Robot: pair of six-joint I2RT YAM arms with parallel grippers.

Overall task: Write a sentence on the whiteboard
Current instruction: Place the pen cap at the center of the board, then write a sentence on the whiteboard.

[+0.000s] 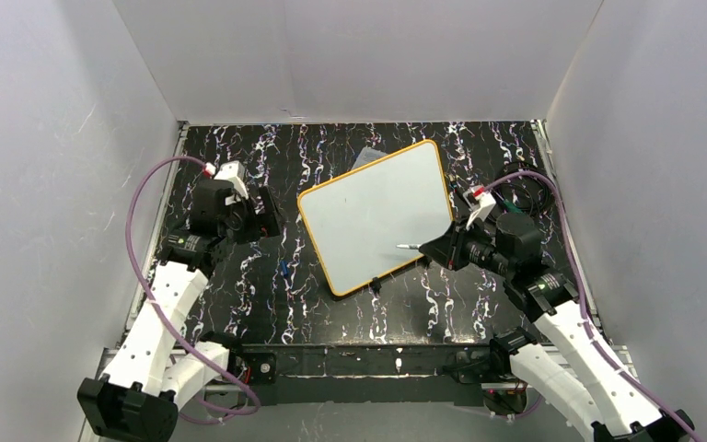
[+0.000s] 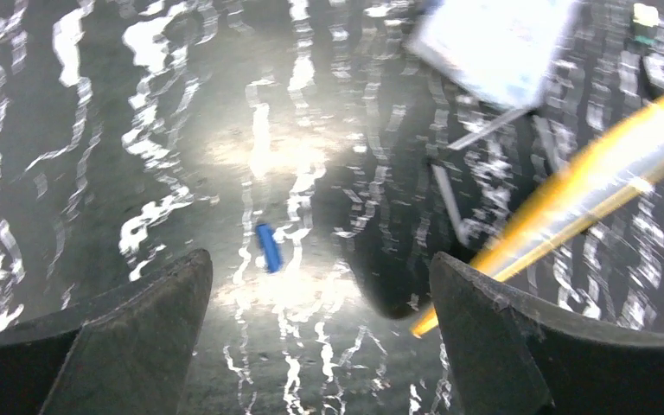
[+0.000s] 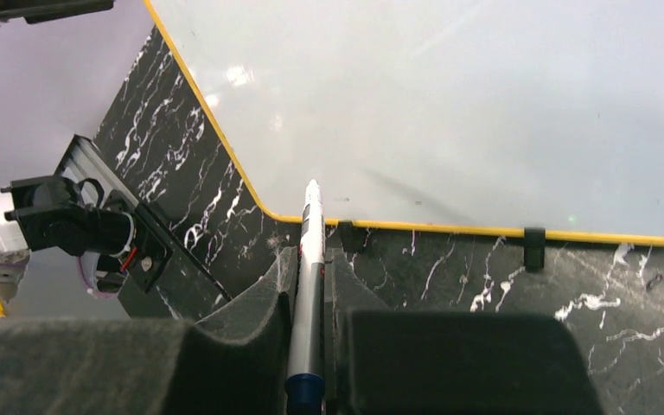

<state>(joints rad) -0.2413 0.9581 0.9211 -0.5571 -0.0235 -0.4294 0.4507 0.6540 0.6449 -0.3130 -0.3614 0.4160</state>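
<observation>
The whiteboard (image 1: 377, 216) with its orange-yellow frame lies tilted on the black marbled table, and its surface is blank; no blue lettering of the sentence shows. My right gripper (image 1: 437, 250) is shut on a white marker (image 1: 408, 247) with a blue rear end. In the right wrist view the marker (image 3: 311, 259) sits between the pads, and its tip is just over the board's near edge (image 3: 450, 104). My left gripper (image 1: 272, 216) is open and empty, left of the board. In the left wrist view, the gripper (image 2: 320, 277) is above the table, with the board's frame (image 2: 605, 173) at right.
A small blue cap (image 2: 268, 247) lies on the table left of the board, also in the top view (image 1: 283, 267). A pale flat object (image 1: 368, 158) peeks from behind the board's far edge. Black clips (image 3: 533, 246) sit on the board's near edge. White walls enclose the table.
</observation>
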